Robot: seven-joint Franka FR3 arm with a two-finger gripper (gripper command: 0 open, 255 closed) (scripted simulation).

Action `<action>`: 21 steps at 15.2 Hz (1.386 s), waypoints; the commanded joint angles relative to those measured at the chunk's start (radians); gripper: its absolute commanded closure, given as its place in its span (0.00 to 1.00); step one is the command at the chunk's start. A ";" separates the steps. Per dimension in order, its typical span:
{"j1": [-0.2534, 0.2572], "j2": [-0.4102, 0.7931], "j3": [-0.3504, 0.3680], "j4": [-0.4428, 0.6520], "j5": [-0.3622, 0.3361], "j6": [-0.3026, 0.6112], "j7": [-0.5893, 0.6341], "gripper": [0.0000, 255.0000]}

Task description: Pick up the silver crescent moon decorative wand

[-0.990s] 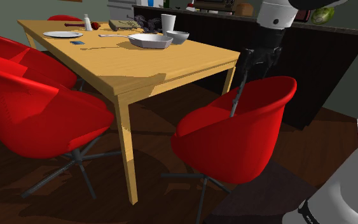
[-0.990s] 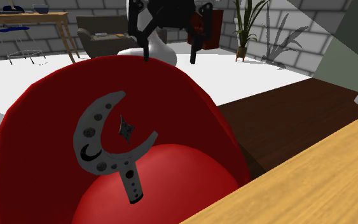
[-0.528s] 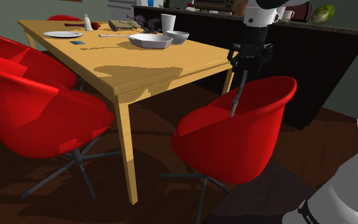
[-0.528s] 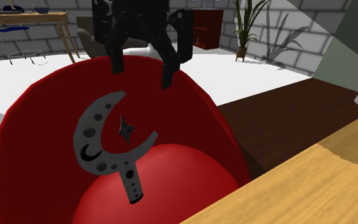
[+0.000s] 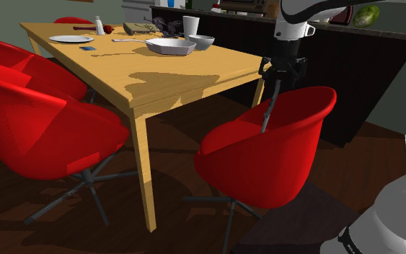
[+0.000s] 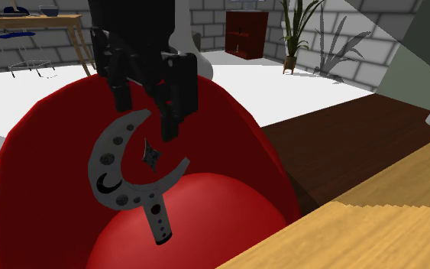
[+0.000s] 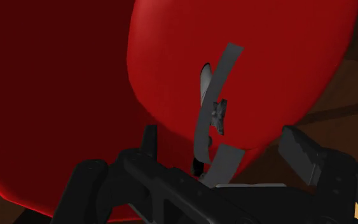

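Item 1, claw. The gripper (image 6: 144,119) stands released, its two black fingers well apart and clasping nothing. In the second exterior view it hangs at upper left of centre, fingers pointing down on either side of the top horn of the wand. The wrist view gives the same reading: the gripper (image 7: 225,159) brackets the grey crescent, which sits nearer one finger than the other and touches neither.

Item 2, task object. The crescent moon wand (image 6: 114,164) is a grey, hole-pierced crescent with a small star set in its hollow and a short handle below. It stands nearly upright, tilted a little, clear of the inner back of the red chair (image 6: 228,137), handle down over the seat cushion. What keeps it standing is unclear. In the shoulder view the wand (image 5: 268,115) reads as a thin dark line at right of centre, under the gripper (image 5: 284,72).

Item 3, assessment. The open straddle over the top horn appears chosen because the horn is free of the upholstery. The approach looks complete; the grasp is not yet made. Closing off-centre could tip the flat blade sideways.

Item 4, surroundings. The wooden table (image 5: 158,79) fills the upper left of the shoulder view, carrying a white dish (image 5: 171,46) and a cup (image 5: 191,26), well apart from the work.
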 commanded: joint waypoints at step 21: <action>-0.002 0.008 -0.001 0.082 0.000 -0.073 -0.009 1.00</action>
